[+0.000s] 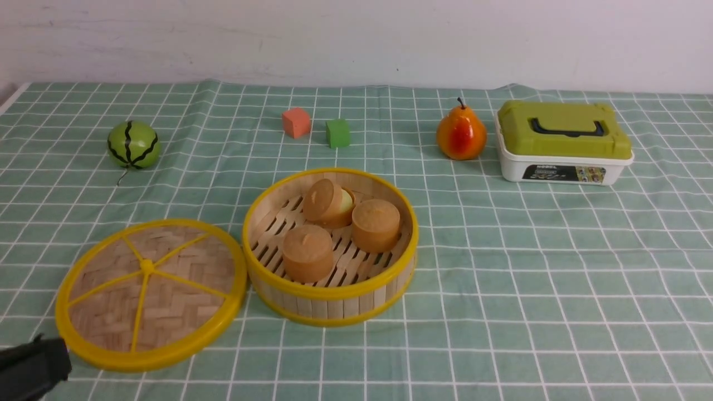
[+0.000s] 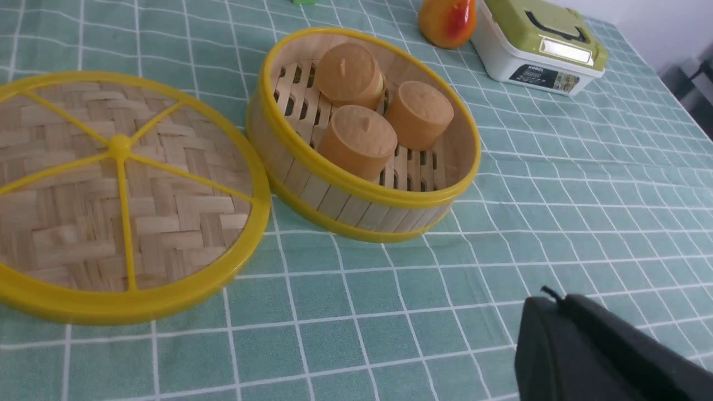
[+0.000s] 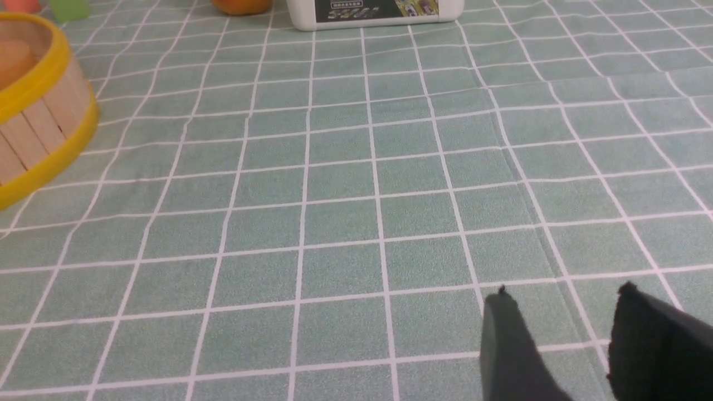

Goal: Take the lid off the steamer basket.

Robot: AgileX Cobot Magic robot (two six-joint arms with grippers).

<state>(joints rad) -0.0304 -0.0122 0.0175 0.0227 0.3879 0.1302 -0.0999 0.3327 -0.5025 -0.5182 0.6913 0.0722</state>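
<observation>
Woven bamboo lid (image 1: 150, 292) lies flat, touching the steamer basket (image 1: 330, 295); right claw (image 3: 562, 312) released, left claw (image 1: 33, 365) unclear.

The front view looks forward and down from the robot's side across the whole counter (image 1: 501, 289) to the back wall. The left wrist view sits low and close, angled over the lid (image 2: 120, 195) and steamer basket (image 2: 362, 184) toward the white box (image 2: 529, 67). The right wrist view skims low over bare cloth, catching the basket's edge and the box's base. All three share the steamer basket and white box; the lid shows in the front and left wrist views.
</observation>
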